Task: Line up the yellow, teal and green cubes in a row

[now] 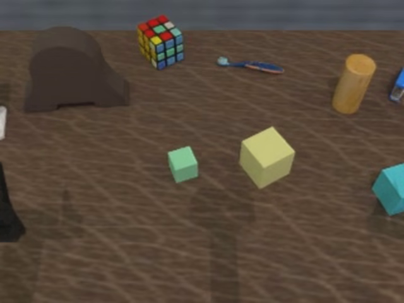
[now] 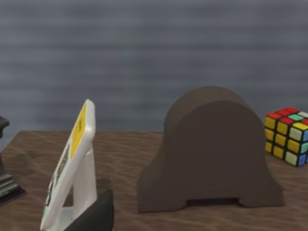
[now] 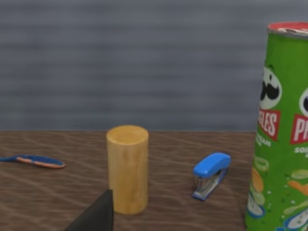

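Three cubes lie apart on the brown table in the top view. The small green cube (image 1: 183, 164) is near the middle, with the larger yellow cube (image 1: 266, 156) to its right. The teal cube (image 1: 391, 188) sits at the right edge, partly cut off. None of them appears in either wrist view. My left arm (image 1: 7, 214) is parked at the table's left edge, far from the cubes; a dark part of my left gripper (image 2: 94, 214) shows in its wrist view. My right gripper (image 3: 96, 214) shows only as a dark tip facing the back right; it is out of the top view.
At the back left stands a brown arched block (image 1: 69, 72), with a multicoloured puzzle cube (image 1: 160, 41) to its right. A toothbrush (image 1: 251, 65), an orange-yellow cylinder (image 1: 353, 83) and a blue stapler (image 1: 398, 85) follow toward the right. A green crisps can (image 3: 284, 130) and a white slanted stand (image 2: 72, 163) stand near the arms.
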